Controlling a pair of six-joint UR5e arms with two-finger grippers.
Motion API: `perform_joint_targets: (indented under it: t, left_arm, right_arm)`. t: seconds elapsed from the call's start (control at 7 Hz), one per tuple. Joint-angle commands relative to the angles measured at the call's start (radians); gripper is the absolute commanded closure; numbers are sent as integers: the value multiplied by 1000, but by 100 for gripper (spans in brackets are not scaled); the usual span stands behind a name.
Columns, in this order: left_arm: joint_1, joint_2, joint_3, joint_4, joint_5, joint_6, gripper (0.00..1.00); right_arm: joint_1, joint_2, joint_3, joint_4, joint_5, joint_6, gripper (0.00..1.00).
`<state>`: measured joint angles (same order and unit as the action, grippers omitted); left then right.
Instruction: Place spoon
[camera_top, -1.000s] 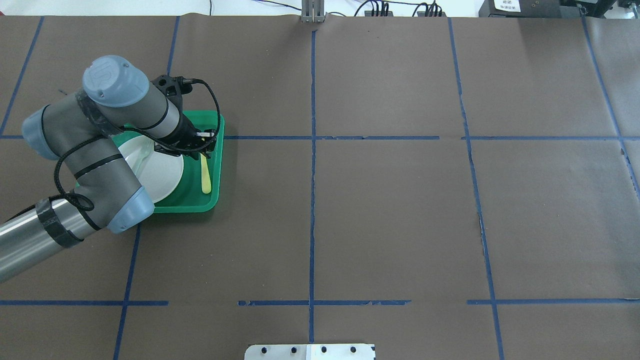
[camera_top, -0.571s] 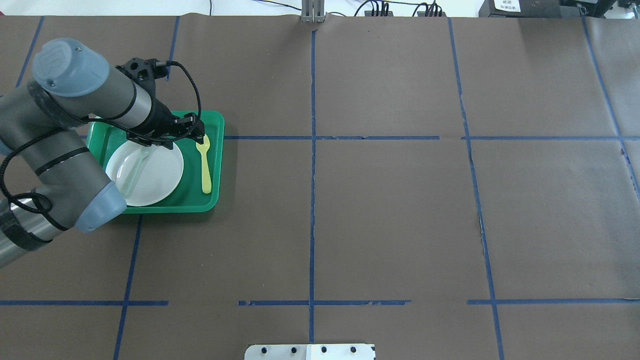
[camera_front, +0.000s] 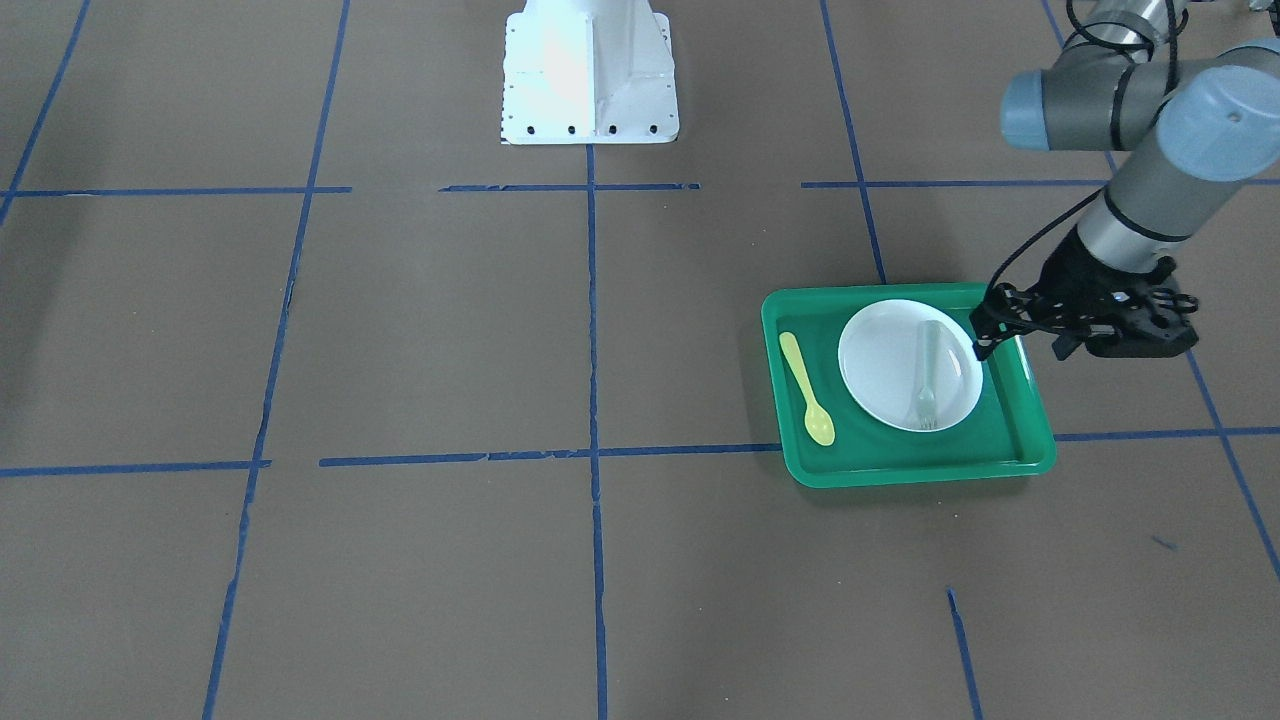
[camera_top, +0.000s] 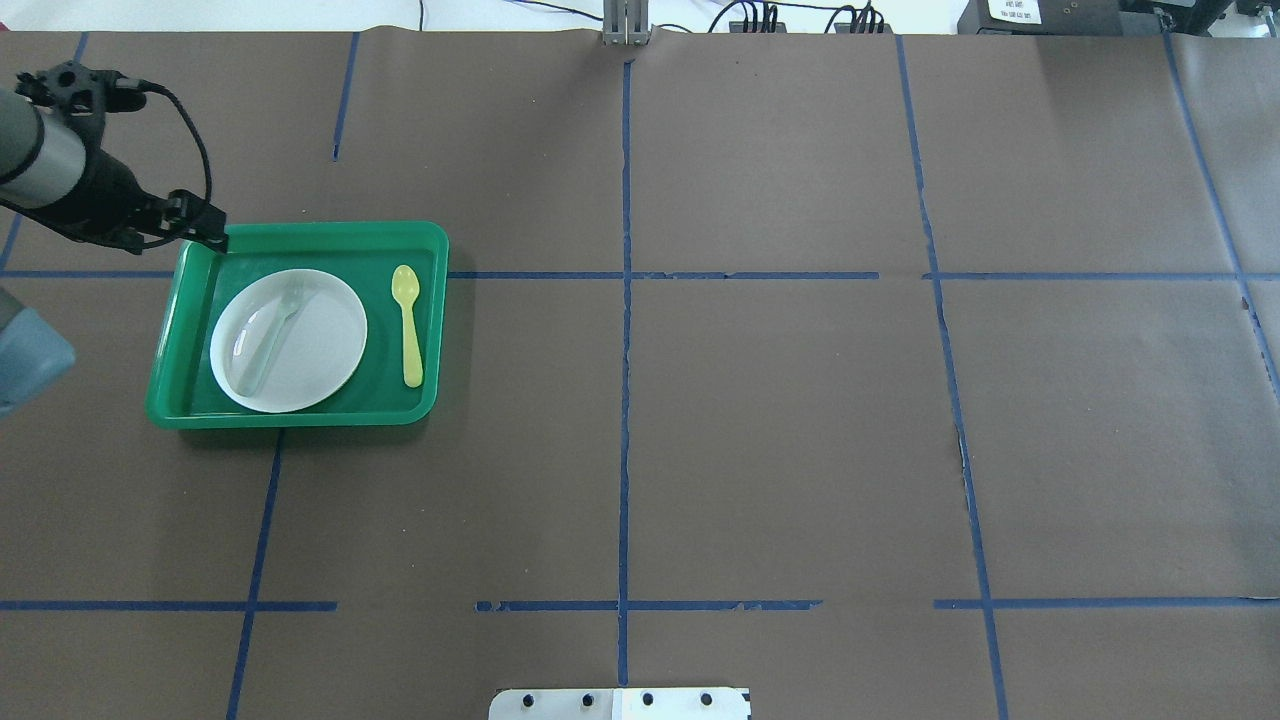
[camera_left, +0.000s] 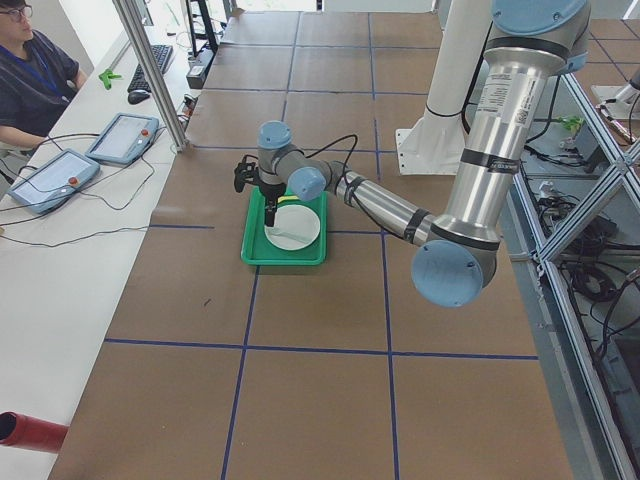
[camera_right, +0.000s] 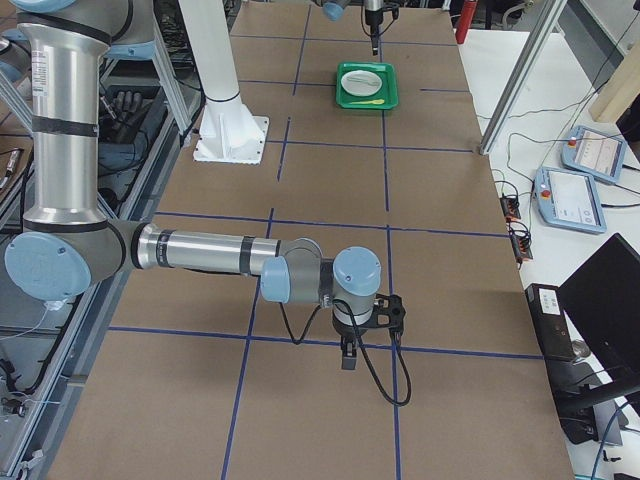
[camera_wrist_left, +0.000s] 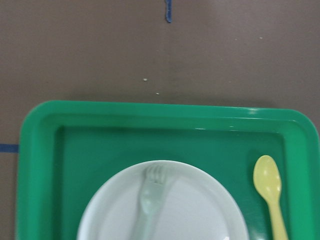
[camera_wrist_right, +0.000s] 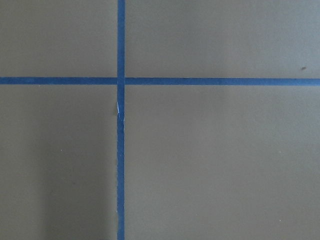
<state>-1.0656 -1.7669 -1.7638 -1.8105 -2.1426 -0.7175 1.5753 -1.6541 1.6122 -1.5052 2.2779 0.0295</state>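
The table carries a green tray on the robot's left side. A white plate sits inside it. The left gripper hangs over the tray's far left corner, holding nothing; its jaws are wide open. The right gripper points down well apart from the tray; its width cannot be told. A fork lies on the plate. The spoon lies flat on the tray floor, just right of the plate.

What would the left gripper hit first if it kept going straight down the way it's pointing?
Probably the green tray, at its far corner on the robot's left beside the white plate, though depth is unclear. The left gripper points well away from the spoon.
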Motion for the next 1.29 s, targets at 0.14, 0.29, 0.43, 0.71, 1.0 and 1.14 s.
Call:
perform_joint_targets:
  t: [0.14,0.29,0.43,0.71,1.0,1.14]
  left_arm:
    - [-314,128,1,206,-23,594,0]
    - [-408,151,7,285,-48,747,0]
    - [-485,212,13,299,-128,794,0]
    - [-511,296,15,289,-171,922,0]
    - [-511,300,39,289,-163,961,0]
    - [-513,288,38,289,-165,958,0]
  right_arm:
    - [0,-1,0,-1,0,0,0]
    - [0,0,-1,0,0,0,0]
    - [0,-1,0,0,0,0,0]
    - [0,-1,0,0,0,0,0]
    - [0,-1,0,0,0,0,0]
    - [0,-1,0,0,0,0,0]
